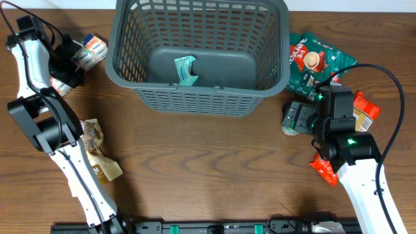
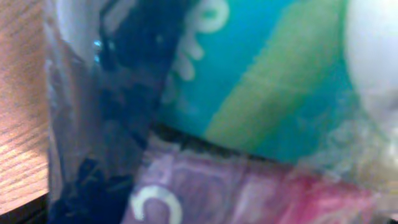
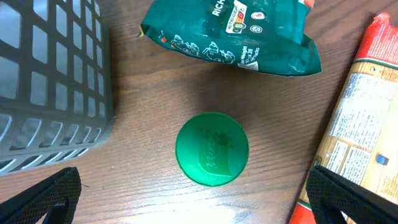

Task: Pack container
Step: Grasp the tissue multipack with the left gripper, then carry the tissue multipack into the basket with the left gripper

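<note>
Your left gripper (image 1: pixel 70 60) is at the far left, right by a shiny packet (image 1: pixel 91 49). Its camera is all blurry, so you cannot tell if its jaws are apart or together. The container (image 1: pixel 195 101) sits in the middle at the back of the table, with a teal packet (image 1: pixel 185 70) on its floor. Your right gripper (image 3: pixel 193 180) hangs over a green lid (image 3: pixel 211 146) just beside the container. Its jaws are wide apart and hold nothing. A green bag (image 3: pixel 230 31) lies near.

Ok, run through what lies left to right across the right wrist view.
First the container → round green lid → orange-edged packet. The green bag is left out: it spans above the lid.
</note>
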Controlling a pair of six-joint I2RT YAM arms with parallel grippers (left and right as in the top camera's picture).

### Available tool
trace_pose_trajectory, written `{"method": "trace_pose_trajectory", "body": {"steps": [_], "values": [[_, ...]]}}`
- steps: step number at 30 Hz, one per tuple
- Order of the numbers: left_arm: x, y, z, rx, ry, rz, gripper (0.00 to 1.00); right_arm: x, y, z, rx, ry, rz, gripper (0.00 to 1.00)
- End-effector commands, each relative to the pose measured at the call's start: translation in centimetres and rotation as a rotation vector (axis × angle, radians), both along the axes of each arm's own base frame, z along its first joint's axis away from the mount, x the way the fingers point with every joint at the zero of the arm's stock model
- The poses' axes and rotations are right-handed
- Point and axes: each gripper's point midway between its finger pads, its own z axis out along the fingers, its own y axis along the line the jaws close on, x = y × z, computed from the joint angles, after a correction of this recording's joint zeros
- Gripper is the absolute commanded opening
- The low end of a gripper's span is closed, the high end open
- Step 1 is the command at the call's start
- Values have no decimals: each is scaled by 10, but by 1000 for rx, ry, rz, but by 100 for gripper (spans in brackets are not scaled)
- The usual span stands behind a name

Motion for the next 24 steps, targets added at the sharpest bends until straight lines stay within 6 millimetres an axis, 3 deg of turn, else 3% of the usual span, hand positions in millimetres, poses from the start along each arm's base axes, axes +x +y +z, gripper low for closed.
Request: {"method": "trace_pose_trajectory", "body": {"steps": [1,3,7,10,12,14,18,20,24], "values": [[-4,-9,-19,-43,33,-8,89,3,1,5,20,-12,-22,99],[-6,-10,-19,-46,38,-10,70,3,0,5,14,-13,-26,99],[-9,-18,-19,-63,62,25,52,3,-1,5,9,-14,-31,99],[-7,-25,-16,-78,62,98,25,3,-1,5,9,-14,-31,99],[-4,-31,-9,-85,51,149,15,3,-1,5,9,-14,-30,99],[1,-37,4,-91,26,208,11,3,-1,5,9,-13,-30,99],[9,-47,62,-110,-66,365,9,3,-1,5,8,-13,-31,99],[10,-50,103,-126,-138,453,9,3,-1,5,8,-14,-31,99],[0,-60,209,-152,-342,508,6,3,-1,5,-2,-12,-17,99]]}}
